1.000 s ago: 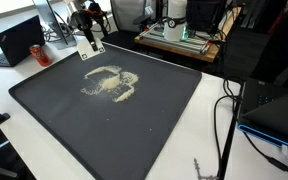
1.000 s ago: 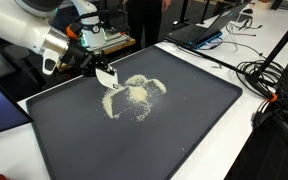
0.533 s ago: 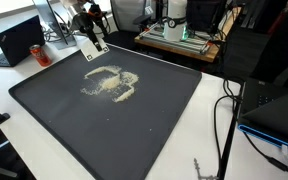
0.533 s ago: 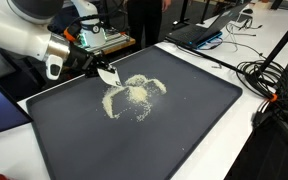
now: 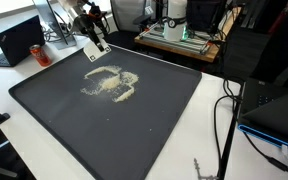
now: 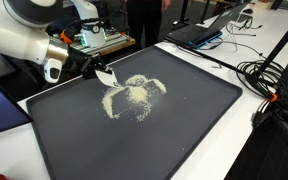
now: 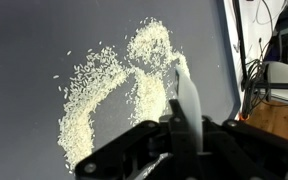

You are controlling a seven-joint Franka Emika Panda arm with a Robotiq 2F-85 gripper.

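Grips a thin white scraper (image 6: 106,74) in the gripper (image 6: 92,68), jaws clenched on its upper end. Holds the blade low over the black mat (image 6: 174,140), right at the 11 o'clock edge of the spilled rice (image 6: 134,93). Cannot tell from either exterior view whether the edge touches the mat.

From the wrist, enters at 6 o'clock with the gripper (image 7: 181,128) shut around the scraper (image 7: 187,100). Points the blade toward 12 o'clock, tip in among the grains. Shows the rice (image 7: 104,85) as a loose ring with thicker arms, spread from 8 o'clock round to 12 o'clock of the blade across the mat (image 7: 34,40).

In an exterior view, places the rice (image 5: 112,83) in the 11 o'clock quarter of the mat (image 5: 114,135), just at 5 o'clock of the scraper (image 5: 91,48).

As for handling the rice: probably light, dry and loose, and apt to roll and scatter under a quick push. Too small to pinch grain by grain, so better moved with a flat edge than grasped. As for the scraper: looks stiff but thin and smooth, and likely to twist or slip unless pinched squarely across its flat faces near the top, as here.

Beyond the mat: a laptop (image 5: 19,40) off toward 10 o'clock, and cables (image 6: 269,85) off the 3 o'clock side.
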